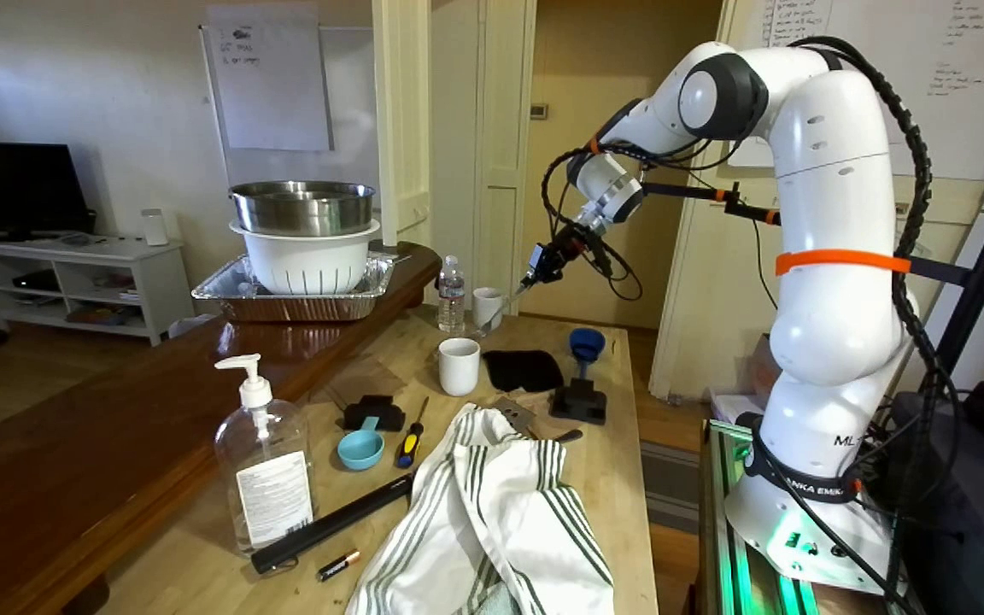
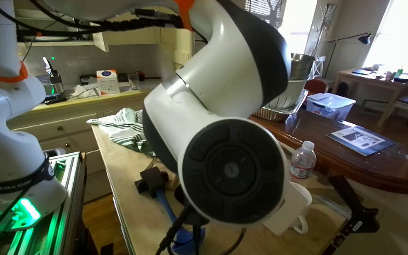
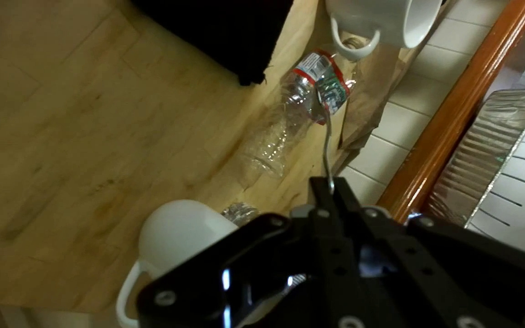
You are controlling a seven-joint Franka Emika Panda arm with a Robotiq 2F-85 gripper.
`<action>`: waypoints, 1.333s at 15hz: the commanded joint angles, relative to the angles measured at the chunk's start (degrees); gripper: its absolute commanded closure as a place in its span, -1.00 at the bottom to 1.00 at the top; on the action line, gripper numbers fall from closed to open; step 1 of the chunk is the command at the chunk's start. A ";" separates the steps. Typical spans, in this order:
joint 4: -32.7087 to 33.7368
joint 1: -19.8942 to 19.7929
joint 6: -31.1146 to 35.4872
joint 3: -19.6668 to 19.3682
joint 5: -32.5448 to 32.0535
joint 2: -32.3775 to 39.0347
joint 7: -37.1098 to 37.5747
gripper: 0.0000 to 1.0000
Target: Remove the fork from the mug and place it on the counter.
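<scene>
My black hand [image 3: 331, 187] grips the slim metal fork [image 3: 326, 146], slanting down outside both white handled mugs [image 1: 459, 371], so I should steer it past the clear plastic bottle [image 1: 451, 299] and lower it flat onto the light-brown wooden table [image 3: 84, 159].

A black robotic gripper [image 1: 528, 284] holds a slim silver metal fork [image 1: 502, 308] slanting over a light-brown wooden counter [image 1: 618, 483].

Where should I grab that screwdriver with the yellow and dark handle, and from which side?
Probably its thick handle, from above, closing across its width: the screwdriver lies on the light wooden counter between a round turquoise scoop and white striped cloth; the shaft is slimmer.
</scene>
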 commanded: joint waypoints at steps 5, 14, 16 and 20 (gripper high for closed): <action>3.91 -2.49 -1.83 0.75 0.08 5.62 3.80 0.98; 7.39 -2.67 -1.58 1.94 -3.32 9.73 3.86 0.98; 8.08 -2.92 -1.90 2.34 -3.58 10.29 3.55 0.98; 9.08 -3.40 -2.42 2.71 -4.17 11.04 3.39 0.98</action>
